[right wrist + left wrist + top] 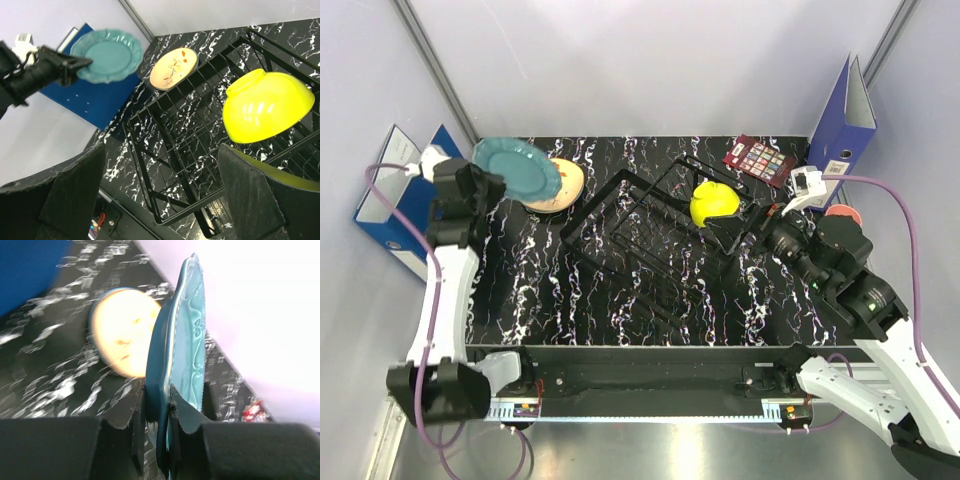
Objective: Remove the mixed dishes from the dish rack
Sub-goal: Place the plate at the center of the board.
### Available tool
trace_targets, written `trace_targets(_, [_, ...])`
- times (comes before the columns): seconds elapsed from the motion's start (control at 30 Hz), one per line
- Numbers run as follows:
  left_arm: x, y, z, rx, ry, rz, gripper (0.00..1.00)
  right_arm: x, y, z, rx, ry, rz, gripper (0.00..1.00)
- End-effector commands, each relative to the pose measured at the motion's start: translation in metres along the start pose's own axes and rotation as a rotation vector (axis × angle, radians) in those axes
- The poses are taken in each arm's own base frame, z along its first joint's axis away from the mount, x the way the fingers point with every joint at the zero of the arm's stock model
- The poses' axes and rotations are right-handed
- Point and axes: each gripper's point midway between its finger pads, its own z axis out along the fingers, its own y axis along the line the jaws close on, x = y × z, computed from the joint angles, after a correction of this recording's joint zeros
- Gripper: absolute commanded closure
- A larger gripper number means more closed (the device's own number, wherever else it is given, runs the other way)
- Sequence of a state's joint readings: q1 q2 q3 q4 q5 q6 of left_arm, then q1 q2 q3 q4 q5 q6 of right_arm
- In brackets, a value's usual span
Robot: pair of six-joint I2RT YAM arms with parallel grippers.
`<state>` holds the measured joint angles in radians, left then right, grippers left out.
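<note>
Left gripper (159,410) is clamped on the near rim of the teal plate (182,355), holding it tilted in the air above the far-left part of the table (530,290), clear of the rack (640,250). The plate is glossy, with a scalloped edge and raised scrollwork on its face, and it looks whole. Just to its right the cream plate (563,186) lies flat on the table, so that one is unloaded. The yellow bowl (267,112) sits tilted at the right end of the rack with its underside towards the right wrist camera. It is bright, smooth and shiny. Right gripper (161,150) hangs close by it with its jaws spread wide and nothing between them; I cannot tell whether a finger touches the bowl. No other dish shows in the rack, whose wires look bare, and no glass or white plate can be made out in any view. By my reading the unloading is well along: the teal plate needs setting down and the bowl has yet to come out.
</note>
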<state>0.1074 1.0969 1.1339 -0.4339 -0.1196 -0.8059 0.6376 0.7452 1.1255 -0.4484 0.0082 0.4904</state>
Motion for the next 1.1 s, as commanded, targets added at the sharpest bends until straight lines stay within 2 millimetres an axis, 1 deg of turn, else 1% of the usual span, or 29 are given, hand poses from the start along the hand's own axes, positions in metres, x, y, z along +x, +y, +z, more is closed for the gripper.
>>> trace_targets(0.0, [-0.018,-0.084,0.036,0.397,-0.046,-0.103,1.00,-0.024,0.007,-0.009,-0.013,-0.073,-0.058,0.00])
trace_targets(0.03, [0.006,-0.083,0.062,0.409,0.051,-0.115,1.00,-0.027,0.006,-0.013,-0.009,-0.089,-0.063,0.00])
trace_targets(0.07, [0.005,-0.096,0.068,0.475,0.053,-0.119,1.00,-0.029,0.006,-0.016,-0.005,-0.098,-0.070,0.00])
trace_targets(0.1, [0.009,-0.100,0.076,0.504,0.070,-0.124,1.00,-0.033,0.007,-0.021,-0.010,-0.116,-0.085,0.00])
trace_targets(0.13, [0.027,-0.098,0.095,0.512,0.136,-0.151,1.00,-0.037,0.005,-0.023,0.001,-0.132,-0.091,0.00])
trace_targets(0.17, [0.023,-0.107,0.099,0.565,0.118,-0.156,1.00,-0.040,0.004,-0.026,0.005,-0.145,-0.098,0.00])
trace_targets(0.23, [0.029,-0.110,0.111,0.592,0.137,-0.166,1.00,-0.046,0.003,-0.033,0.016,-0.177,-0.118,0.00])
trace_targets(0.27, [0.032,-0.109,0.121,0.597,0.138,-0.165,1.00,-0.048,0.001,-0.035,0.022,-0.186,-0.125,0.00])
trace_targets(0.33, [0.027,-0.115,0.125,0.627,0.111,-0.159,1.00,-0.051,-0.002,-0.039,0.036,-0.205,-0.139,0.00])
trace_targets(0.37, [0.026,-0.112,0.131,0.617,0.103,-0.162,1.00,-0.051,-0.003,-0.039,0.039,-0.211,-0.144,0.00])
trace_targets(0.47, [0.022,-0.115,0.136,0.651,0.082,-0.174,1.00,-0.048,-0.006,-0.036,0.044,-0.212,-0.149,0.00])
trace_targets(0.5, [0.025,-0.110,0.144,0.646,0.086,-0.185,1.00,-0.045,-0.007,-0.033,0.044,-0.200,-0.151,0.00])
trace_targets(0.53, [0.020,-0.112,0.145,0.668,0.074,-0.210,1.00,-0.042,-0.007,-0.031,0.040,-0.193,-0.151,0.00])
trace_targets(0.57, [0.019,-0.108,0.147,0.673,0.072,-0.228,1.00,-0.041,-0.007,-0.028,0.037,-0.188,-0.150,0.00])
trace_targets(0.6, [0.021,-0.099,0.157,0.662,0.075,-0.249,1.00,-0.036,-0.007,-0.024,0.034,-0.171,-0.150,0.00])
trace_targets(0.63, [0.017,-0.101,0.157,0.685,0.068,-0.280,1.00,-0.034,-0.008,-0.022,0.033,-0.166,-0.148,0.00])
trace_targets(0.67, [0.019,-0.096,0.162,0.678,0.071,-0.293,1.00,-0.032,-0.009,-0.020,0.033,-0.159,-0.148,0.00])
trace_targets(0.7, [0.023,-0.088,0.171,0.659,0.081,-0.307,1.00,-0.030,-0.010,-0.018,0.037,-0.152,-0.150,0.00])
trace_targets(0.83, [0.030,-0.068,0.187,0.625,0.077,-0.353,1.00,-0.026,-0.015,-0.014,0.054,-0.143,-0.164,0.00])
trace_targets(0.97, [0.039,-0.047,0.197,0.576,0.068,-0.388,1.00,-0.027,-0.018,-0.012,0.068,-0.149,-0.176,0.00])
trace_targets(1.07, [0.045,-0.037,0.204,0.547,0.076,-0.398,1.00,-0.025,-0.019,-0.007,0.073,-0.141,-0.173,0.00])
